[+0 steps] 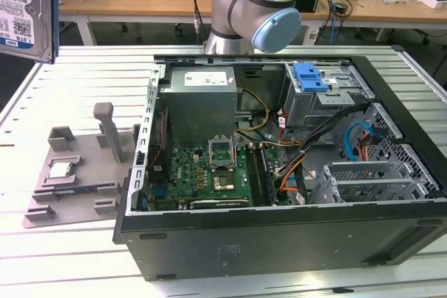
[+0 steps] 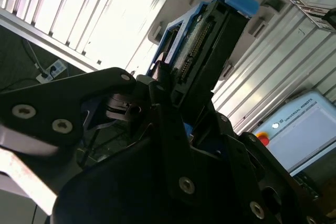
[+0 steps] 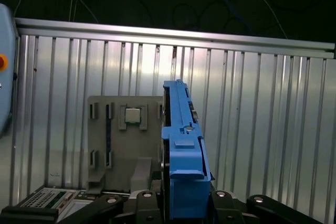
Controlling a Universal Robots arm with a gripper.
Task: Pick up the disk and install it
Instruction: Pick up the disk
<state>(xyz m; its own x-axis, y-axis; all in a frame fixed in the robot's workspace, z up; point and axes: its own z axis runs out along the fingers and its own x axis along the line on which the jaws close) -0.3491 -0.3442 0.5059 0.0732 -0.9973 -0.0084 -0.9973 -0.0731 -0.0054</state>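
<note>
Open air below high-held disk (image 1: 24, 12), fixture posts (image 1: 105, 127) beside case (image 1: 279, 235), case open upward, cables (image 1: 292, 172) & PSU (image 1: 199, 99) crowding interior nr drive cage (image 1: 318, 106)

I can see print in three places, but none of it is clear enough for me to spell out. The disk (image 1: 28, 5) clamped in my tool (image 3: 182, 200) carries a blue-and-white label (image 1: 15, 27) in the exterior view, with rows of small dark print and barcode-like blocks. Well away from the tool, inside the computer case (image 1: 279, 242), the power supply (image 1: 199, 106) has a white sticker (image 1: 209, 77) with fine grey print. In the second wrist view, near the tool, a pale blue box (image 2: 310, 129) bears one short line of white lettering.
</note>
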